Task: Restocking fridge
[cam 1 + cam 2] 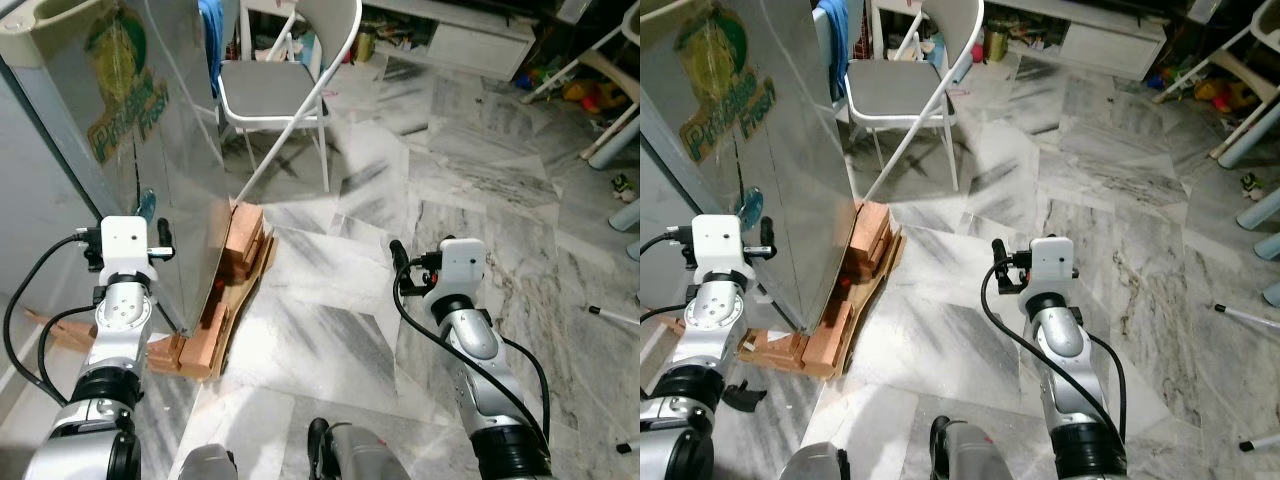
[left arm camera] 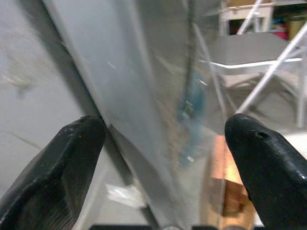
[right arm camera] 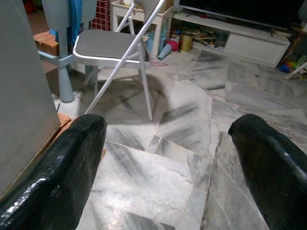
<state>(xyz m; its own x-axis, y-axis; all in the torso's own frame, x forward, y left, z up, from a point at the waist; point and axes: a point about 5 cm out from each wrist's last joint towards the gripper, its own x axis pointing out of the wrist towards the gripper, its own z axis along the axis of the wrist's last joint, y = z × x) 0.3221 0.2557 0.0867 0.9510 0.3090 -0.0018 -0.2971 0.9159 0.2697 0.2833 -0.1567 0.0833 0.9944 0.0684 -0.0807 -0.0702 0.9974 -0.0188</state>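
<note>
While spread, left pincer (image 2: 163, 139) faces fridge (image 2: 144, 96) edge

light: uneven indoor light | left wrist view blurred | floor glare

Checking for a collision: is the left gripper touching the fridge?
Cannot tell. In the left wrist view the open left gripper straddles the fridge corner edge, but no contact or gap shows plainly.
</note>
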